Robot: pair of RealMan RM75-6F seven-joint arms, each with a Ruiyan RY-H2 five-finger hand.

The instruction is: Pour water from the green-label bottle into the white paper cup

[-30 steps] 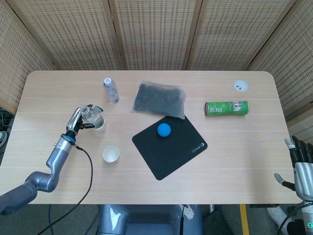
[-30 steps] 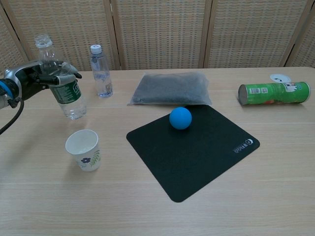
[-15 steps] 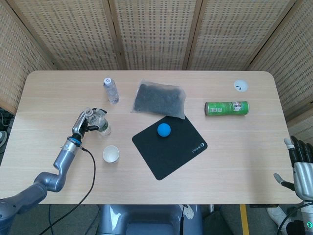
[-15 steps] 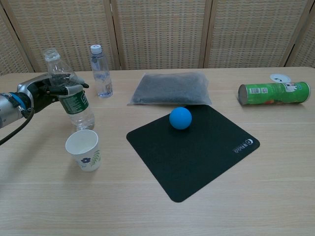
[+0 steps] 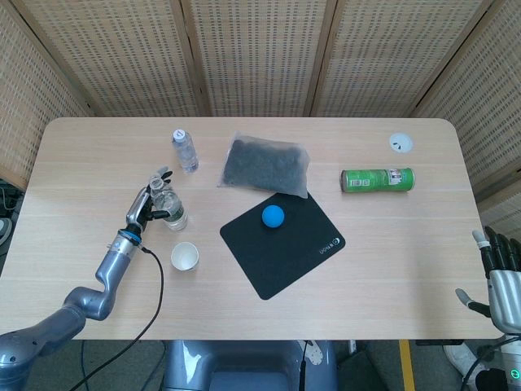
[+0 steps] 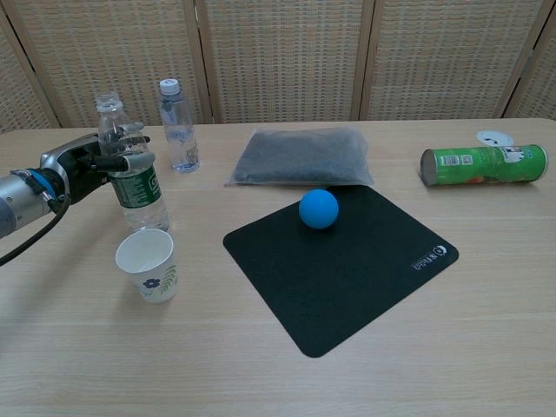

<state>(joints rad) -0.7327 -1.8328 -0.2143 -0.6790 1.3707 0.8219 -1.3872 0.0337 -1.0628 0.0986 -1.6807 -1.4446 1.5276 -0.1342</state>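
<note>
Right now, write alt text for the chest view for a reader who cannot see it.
The left robot hand holds an uncapped green-label bottle upright just behind a white paper cup on a wooden table. To the right lie a black mat with a blue ball on it, a dark bag, a capped bottle and a green can on its side.

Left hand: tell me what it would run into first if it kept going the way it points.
Holding the uncapped green-label bottle, the left hand points toward the table's middle. The grey granule-filled bag probably comes first, though depth is uncertain.
</note>
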